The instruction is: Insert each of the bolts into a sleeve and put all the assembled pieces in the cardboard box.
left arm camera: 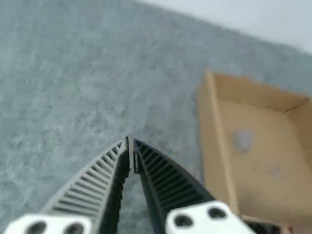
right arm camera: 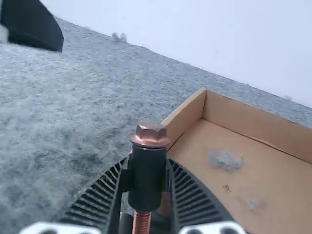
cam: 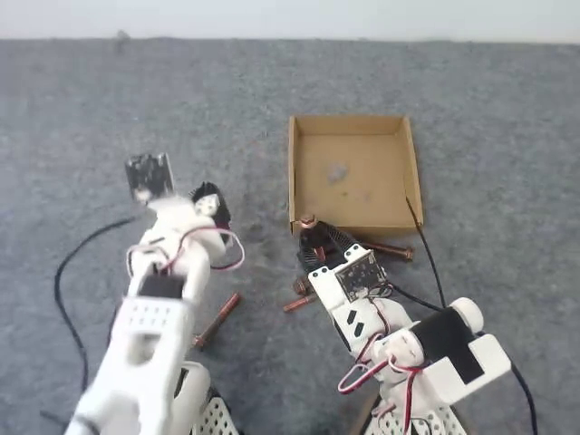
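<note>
Two arms at a grey, carpet-like bench (cam: 471, 91), seen from above and from each wrist.

The right claw (right arm camera: 147, 165) is clenched on a black sleeve (right arm camera: 146, 178), which is held upright between the ribbed fingers. A copper-coloured bolt (right arm camera: 150, 135) is seated in this sleeve: its hexagonal head rests on the sleeve's upper end and its threaded shank protrudes below. In the high view the held piece is placed just outside the near wall of the cardboard box (cam: 293, 172), at its near-left corner. The box is open-topped, and a little grey fluff (right arm camera: 224, 159) is seen on its floor.

The left claw (left arm camera: 130, 145) is closed with nothing between its fingers, the tips meeting over bare bench to the left of the box and apart from it.

A loose bolt (cam: 217, 319) lies on the bench between the two arms, nearer the left arm. A second bolt (cam: 390, 247) lies along the box's near wall, to the right of the right claw. Short copper pieces (cam: 299, 302) lie just beside the right arm; whether they are bolts cannot be told.
</note>
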